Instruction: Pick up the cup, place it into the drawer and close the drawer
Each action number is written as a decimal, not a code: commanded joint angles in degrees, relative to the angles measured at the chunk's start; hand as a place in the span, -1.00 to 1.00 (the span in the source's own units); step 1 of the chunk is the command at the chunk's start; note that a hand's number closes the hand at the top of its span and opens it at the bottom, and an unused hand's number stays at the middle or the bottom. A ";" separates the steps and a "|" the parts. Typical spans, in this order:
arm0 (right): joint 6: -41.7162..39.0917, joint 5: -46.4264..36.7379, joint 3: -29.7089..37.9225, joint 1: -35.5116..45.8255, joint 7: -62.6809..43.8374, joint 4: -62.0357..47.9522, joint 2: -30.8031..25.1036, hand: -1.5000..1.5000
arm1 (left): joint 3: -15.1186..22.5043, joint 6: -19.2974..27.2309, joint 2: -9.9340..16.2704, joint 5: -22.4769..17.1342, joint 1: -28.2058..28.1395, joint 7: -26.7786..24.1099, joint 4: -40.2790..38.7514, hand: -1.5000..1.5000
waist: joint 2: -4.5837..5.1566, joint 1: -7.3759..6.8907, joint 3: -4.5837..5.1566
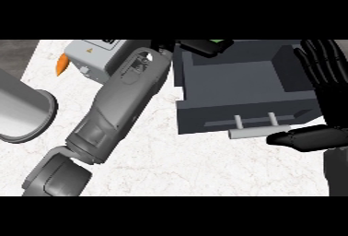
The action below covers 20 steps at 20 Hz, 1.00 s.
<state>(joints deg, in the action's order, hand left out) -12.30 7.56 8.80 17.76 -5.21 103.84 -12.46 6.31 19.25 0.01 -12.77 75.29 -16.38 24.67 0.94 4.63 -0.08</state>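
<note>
Left hand (204, 46) is holding the cup (219, 42) over the drawer (238, 78) – release next; right hand (326, 78) is resting, fingers straight.

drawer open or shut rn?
Open. The drawer shows its dark interior from above, and its handle sits out over the counter.

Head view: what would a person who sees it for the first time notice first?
Most striking is the open dark grey drawer at the upper right, its pale handle at the front. The left forearm reaches diagonally up across the marble counter, its hand over the drawer's back corner beside something green. The right hand stands open at the drawer's right side.
</note>
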 commanded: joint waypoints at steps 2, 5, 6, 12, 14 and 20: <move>-0.61 1.29 -0.64 1.47 -1.80 1.64 -0.20 -1.00 | 5.27 -0.46 -0.01 -2.35 1.35 1.53 -6.80 1.00 | 0.60 2.84 -0.02; -2.38 0.93 -0.15 0.79 2.00 -1.80 -0.83 -1.00 | 8.37 -3.77 -0.01 -2.15 2.95 5.39 -8.89 1.00 | 1.12 3.87 -0.12; -0.39 -0.23 -1.72 2.95 1.06 -1.37 0.89 -1.00 | 10.47 -3.49 -0.01 -2.94 2.34 5.83 -8.25 1.00 | 1.02 4.33 -0.08; -2.66 1.00 -2.64 5.77 0.88 -2.47 0.01 -1.00 | 13.65 -3.85 -0.01 -4.86 0.16 4.84 -8.42 -1.00 | 1.98 7.16 -0.09; -2.34 -0.02 -3.37 5.33 2.78 -3.83 1.10 -1.00 | 11.97 -3.60 -0.01 -8.21 -1.90 1.62 -6.32 -1.00 | 2.25 6.97 -0.03; -11.78 8.99 -8.56 6.64 -0.05 -2.67 1.66 1.00 | 10.50 -5.60 -0.01 -14.74 -3.76 -4.08 -2.72 -1.00 | 2.11 7.61 0.09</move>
<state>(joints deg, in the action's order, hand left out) -19.58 13.17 3.18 23.35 -4.50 101.08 -10.98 17.66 14.83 0.00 -23.64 72.59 -17.25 19.80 2.95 11.83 -0.08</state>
